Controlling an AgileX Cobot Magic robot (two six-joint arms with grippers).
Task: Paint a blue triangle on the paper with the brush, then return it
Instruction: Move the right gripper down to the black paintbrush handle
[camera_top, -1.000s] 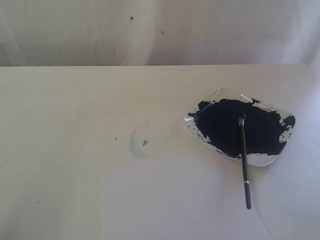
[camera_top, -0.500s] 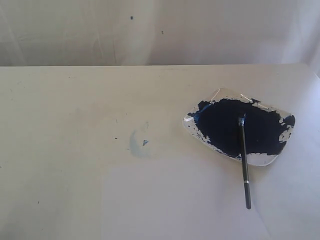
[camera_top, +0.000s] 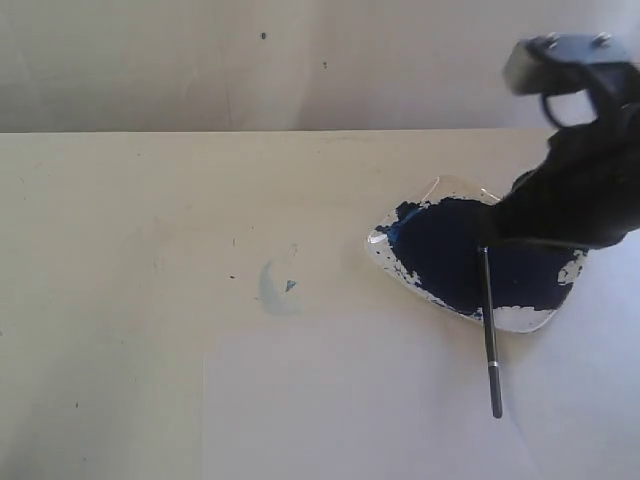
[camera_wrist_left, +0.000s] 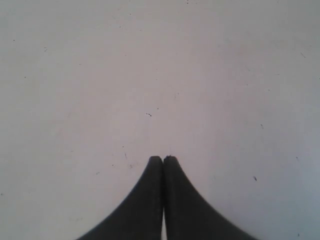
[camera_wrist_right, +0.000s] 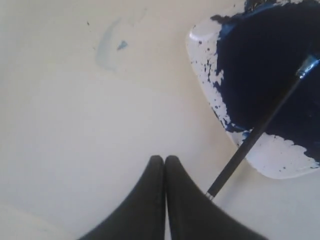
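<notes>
The brush (camera_top: 489, 330) lies still, its bristle end in the paint dish (camera_top: 525, 318) and its black handle sticking out over the rim onto the paper (camera_top: 360, 400). The right wrist view shows the brush (camera_wrist_right: 260, 130) on the dish (camera_wrist_right: 275, 155). My right gripper (camera_wrist_right: 164, 159) is shut and empty, hanging above the paint dish near the brush's bristle end. The right arm (camera_top: 570, 195) covers the dish's far right part. My left gripper (camera_wrist_left: 163, 158) is shut over a plain pale surface. No blue triangle shows on the paper.
A dark navy paint pool (camera_top: 440, 250) fills most of the dish. A faint pale-blue smudge (camera_top: 272, 288) marks the cream tabletop (camera_top: 120, 230) just beyond the paper's far left corner. A pale wall stands behind the table's far edge.
My right arm has come into the exterior view from the right and now hangs over the dish's far right side. The brush and dish have not moved.
</notes>
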